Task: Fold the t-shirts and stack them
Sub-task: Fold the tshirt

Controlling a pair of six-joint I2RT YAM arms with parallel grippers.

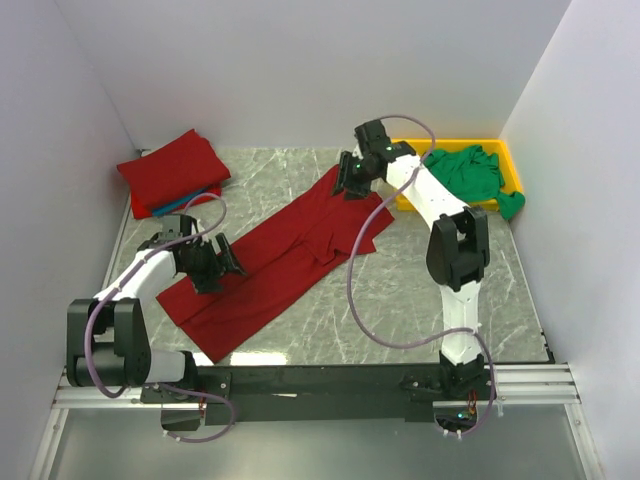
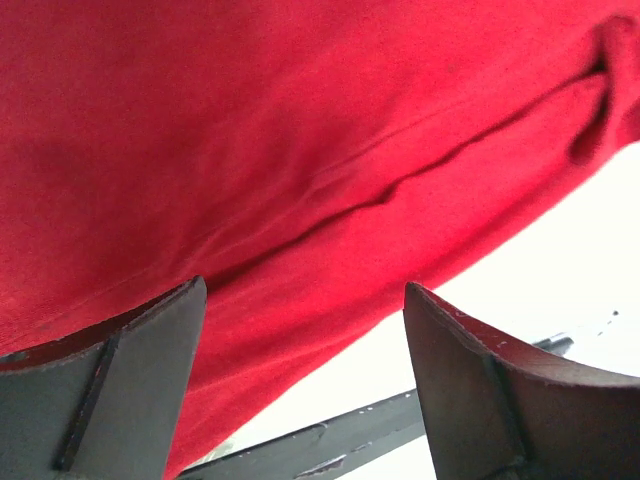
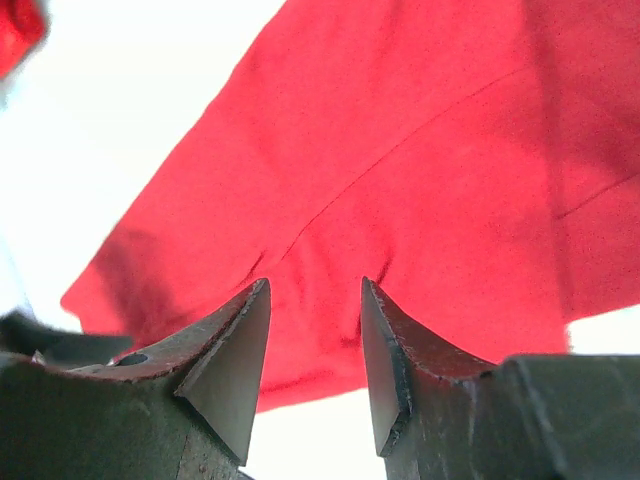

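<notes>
Marble table (image 1: 420, 290), blue shirt (image 1: 183, 204) mostly hidden

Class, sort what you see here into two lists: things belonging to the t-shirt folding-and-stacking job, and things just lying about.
Job: long dark red cloth t-shirt spread mid-table; folded dark red shirt stack; blue folded shirt in that stack; crumpled bright green shirt.
Lying about: shallow yellow plastic tray; grey marbled table.

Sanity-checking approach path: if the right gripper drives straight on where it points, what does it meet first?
The spread red t-shirt, near its far end: cloth fills the line between the parted fingers of the right gripper. How close it is, I cannot tell.
</notes>
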